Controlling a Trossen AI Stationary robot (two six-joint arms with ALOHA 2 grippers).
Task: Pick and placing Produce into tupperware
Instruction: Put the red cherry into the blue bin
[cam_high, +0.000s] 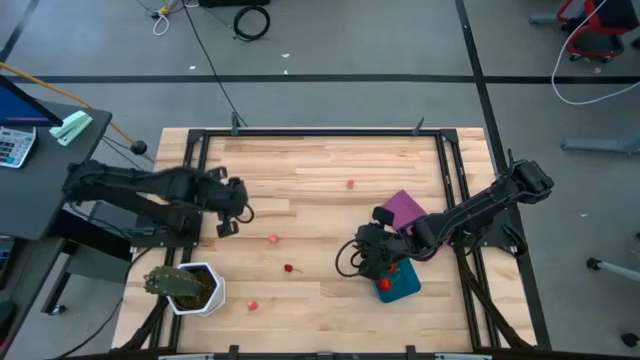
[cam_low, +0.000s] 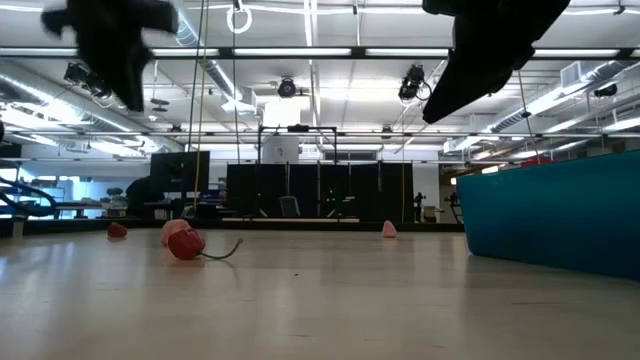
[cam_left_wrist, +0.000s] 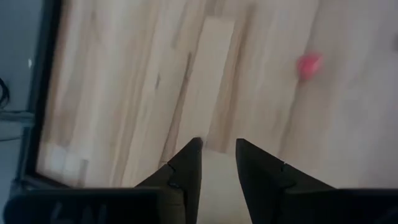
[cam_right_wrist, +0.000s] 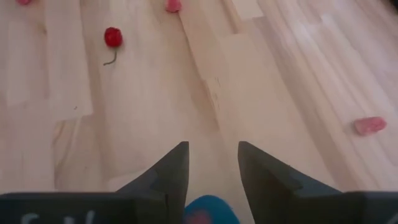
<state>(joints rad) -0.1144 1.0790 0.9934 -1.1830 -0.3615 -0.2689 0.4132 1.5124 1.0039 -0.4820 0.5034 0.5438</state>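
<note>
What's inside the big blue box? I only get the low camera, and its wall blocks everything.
Observer: From above, the tupperware holds at least one red piece.
Operator: Which arm is hanging over it?
Observer: The right one. Its wrist camera shows the right gripper open and empty, just above the tupperware's rim.
Operator: How many pieces are left outside?
Observer: Four lie loose on the table: the far piece, the middle piece, the stemmed piece and the near piece.
</note>
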